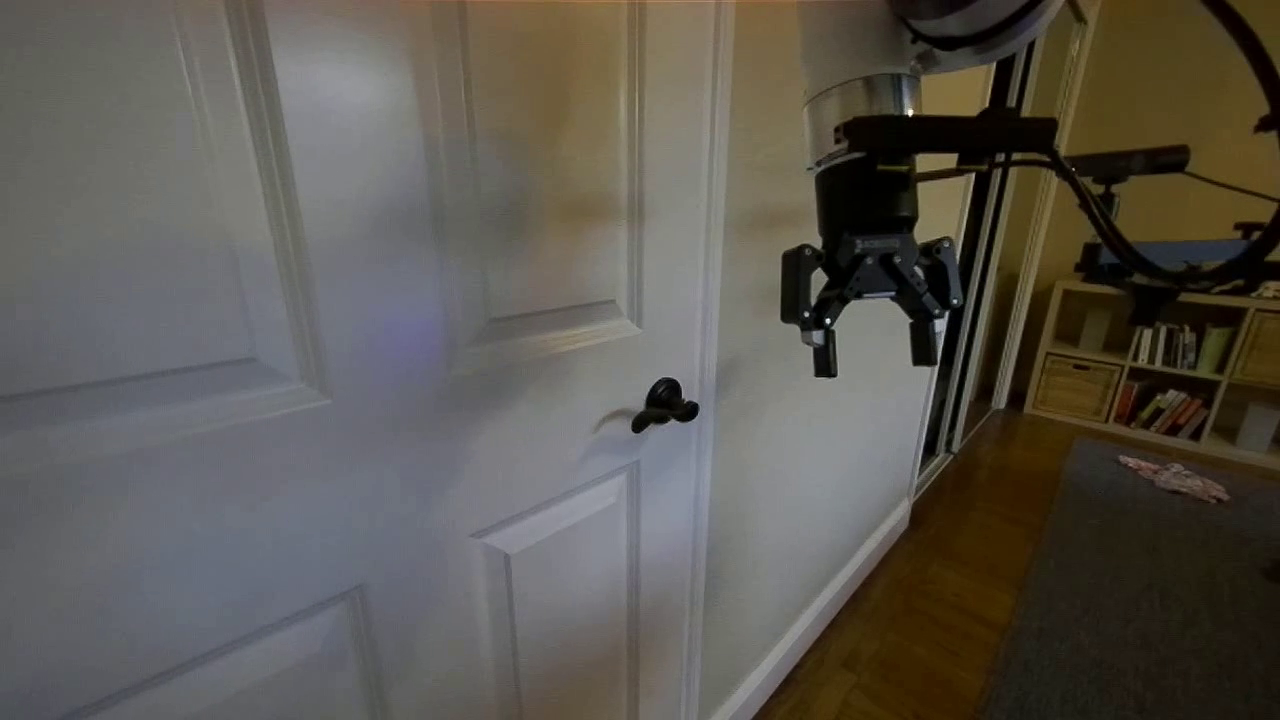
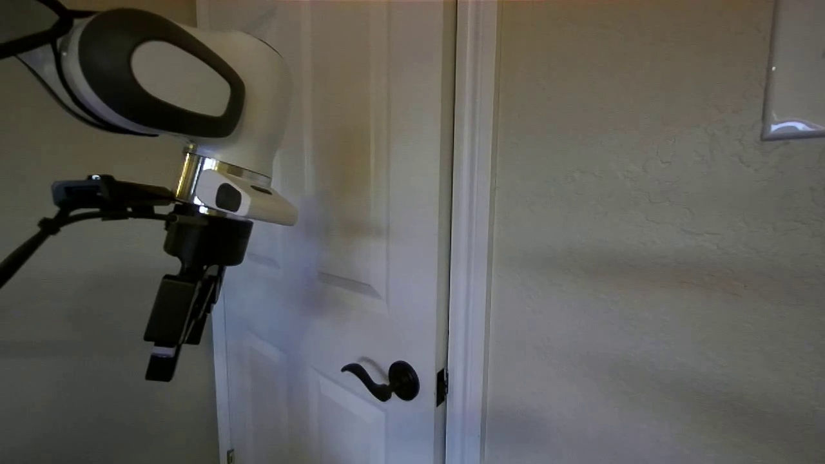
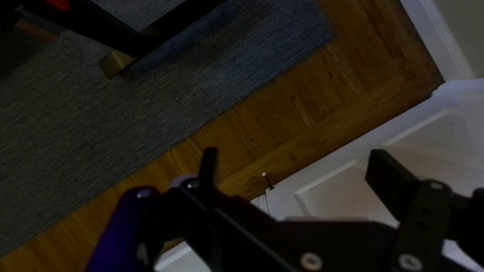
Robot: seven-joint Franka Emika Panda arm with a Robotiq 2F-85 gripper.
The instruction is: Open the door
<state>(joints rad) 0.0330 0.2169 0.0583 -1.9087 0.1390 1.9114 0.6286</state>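
The black two-fingered metal gripper (image 1: pixel 874 352) hangs with its fingers (image 1: pixel 824 358) pointing down and spread wide, a broad gap between the tips. It is mounted beneath a white robot arm (image 2: pixel 258 96) with dark trim. In both exterior views the gripper stands apart from the curved black metal lever handle (image 2: pixel 394 383), which is fitted near one vertical edge of the large white painted door (image 1: pixel 380 500) with raised rectangular panels. The door stands upright at its white moulded frame (image 2: pixel 474 258); a small dark metal plate (image 2: pixel 441 386) shows between handle and frame. Owing to the dim light, whether the door is fully latched cannot be confirmed.

Beside the frame runs a cream textured wall (image 2: pixel 631 258) bearing a glossy pale plate (image 2: pixel 796 71), partly cropped. Below, the wrist view records a brown wooden floor (image 3: pixel 272 109) and a blue-grey textile rug (image 3: pixel 151 124); a thin dark rod (image 3: pixel 267 181) with a pale tip shows at the floor's edge, near the door.

Farther off, in an exterior view, a crumpled pink and white cloth (image 1: pixel 1175 478) lies on the rug. At the far end stands a pale wooden cube shelf (image 1: pixel 1047 335), its compartments holding assorted books (image 1: pixel 1165 412) and a tan wicker basket (image 1: pixel 1077 388).
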